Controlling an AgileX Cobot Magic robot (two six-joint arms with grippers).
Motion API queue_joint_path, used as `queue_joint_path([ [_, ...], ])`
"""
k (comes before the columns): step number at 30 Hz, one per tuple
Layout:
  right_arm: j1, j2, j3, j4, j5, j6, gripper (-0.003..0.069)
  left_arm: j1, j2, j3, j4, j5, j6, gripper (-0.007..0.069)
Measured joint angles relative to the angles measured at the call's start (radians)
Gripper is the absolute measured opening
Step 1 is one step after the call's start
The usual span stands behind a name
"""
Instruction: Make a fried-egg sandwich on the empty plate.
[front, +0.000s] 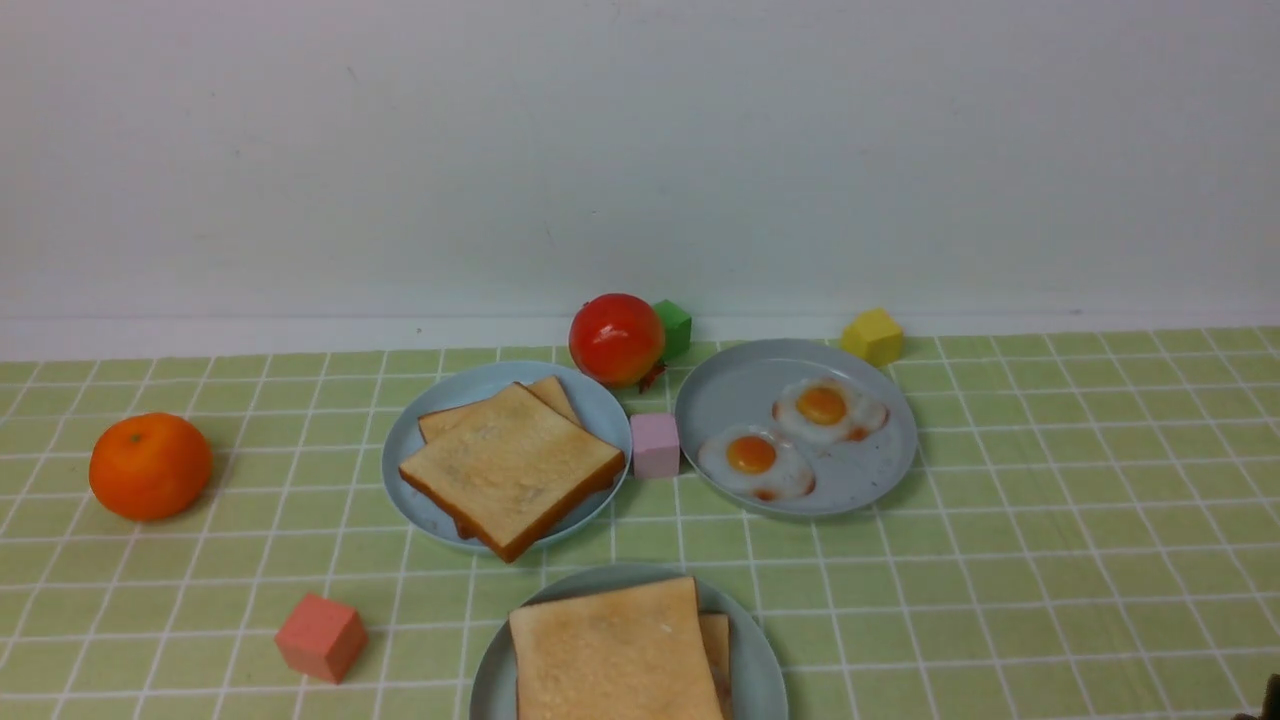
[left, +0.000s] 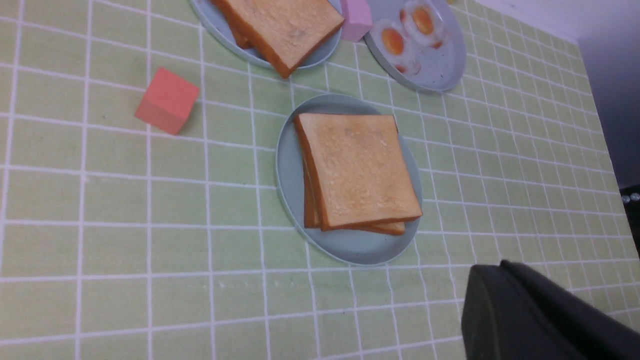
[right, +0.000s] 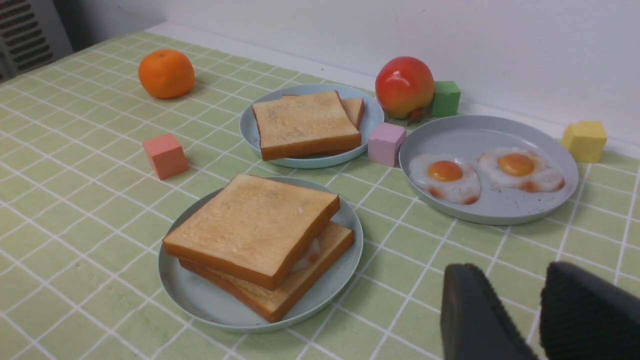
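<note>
One fried-egg sandwich (right: 255, 225) on plate (right: 200, 300); left gripper (left: 495, 295) seemingly pressed together, right gripper (right: 520, 295) spread.

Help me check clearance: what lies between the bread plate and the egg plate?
A pink cube sits in the gap between the bread plate and the egg plate; the front view shows it plainly, the right wrist view too.

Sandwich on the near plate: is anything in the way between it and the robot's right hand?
No, nothing visible. Only bare green tablecloth lies between the open right hand and the sandwich on its plate. The pink block and the egg plate sit farther back, out of the way.
</note>
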Motion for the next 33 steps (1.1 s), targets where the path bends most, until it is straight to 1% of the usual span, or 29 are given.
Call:
queue_joint_path([
  [2,0.000,0.000,0.000,0.000,0.000,0.000,0.0237,0.000,-0.003,0.006,0.085,-0.055,0.007,-0.0013],
  [3,0.000,0.000,0.000,0.000,0.000,0.000,0.0237,0.000,-0.003,0.010,0.102,-0.069,0.007,-0.0013],
  [4,0.000,0.000,0.000,0.000,0.000,0.000,0.0237,0.000,-0.002,0.019,0.147,-0.110,0.009,-0.0013],
  [5,0.000,0.000,0.000,0.000,0.000,0.000,0.0237,0.000,0.005,0.046,0.239,-0.190,0.010,-0.0013],
  [8,0.000,0.000,0.000,0.000,0.000,0.000,0.0238,0.000,0.027,0.124,0.401,-0.359,-0.004,-0.0013],
  [9,0.000,0.000,0.000,0.000,0.000,0.000,0.0238,0.000,0.030,0.131,0.413,-0.359,-0.008,-0.0013],
  [10,0.000,0.000,0.000,0.000,0.000,0.000,0.0238,0.000,0.046,0.177,0.496,-0.456,-0.046,-0.0013],
  [12,0.000,-0.002,0.000,0.000,0.000,0.001,0.0239,0.006,0.065,0.239,0.603,-0.552,-0.127,-0.0013],
  [13,0.000,-0.002,0.000,0.000,0.000,0.001,0.0239,0.015,0.066,0.269,0.659,-0.594,-0.189,-0.0013],
  [15,0.000,-0.002,0.000,0.000,0.000,0.004,0.0239,0.050,0.044,0.323,0.757,-0.637,-0.334,-0.0013],
  [16,0.000,-0.002,0.000,0.000,-0.001,0.005,0.0239,0.081,0.016,0.351,0.809,-0.640,-0.434,-0.0013],
  [17,0.000,-0.002,0.000,0.000,-0.001,0.005,0.0239,0.085,0.010,0.356,0.816,-0.640,-0.446,-0.0013],
  [18,0.000,-0.002,0.000,0.000,-0.001,0.007,0.0239,0.115,-0.035,0.384,0.855,-0.640,-0.519,-0.0013],
  [20,0.000,-0.002,0.000,0.000,-0.001,0.007,0.0239,0.156,-0.105,0.428,0.879,-0.640,-0.570,-0.0013],
  [23,0.000,-0.002,0.000,0.000,-0.001,0.007,0.0239,0.206,-0.203,0.501,0.867,-0.641,-0.581,-0.0013],
  [28,0.000,-0.002,0.000,0.000,-0.001,0.007,0.0239,0.260,-0.342,0.643,0.760,-0.694,-0.575,-0.0013],
  [30,0.000,-0.002,0.000,0.000,-0.001,0.007,0.0239,0.264,-0.363,0.672,0.744,-0.730,-0.557,-0.0013],
  [32,0.000,-0.002,0.000,0.000,-0.001,0.007,0.0239,0.264,-0.382,0.737,0.716,-0.796,-0.442,-0.0013],
  [33,0.000,-0.002,0.000,0.000,-0.001,0.007,0.0239,0.264,-0.387,0.758,0.709,-0.815,-0.403,-0.0013],
])
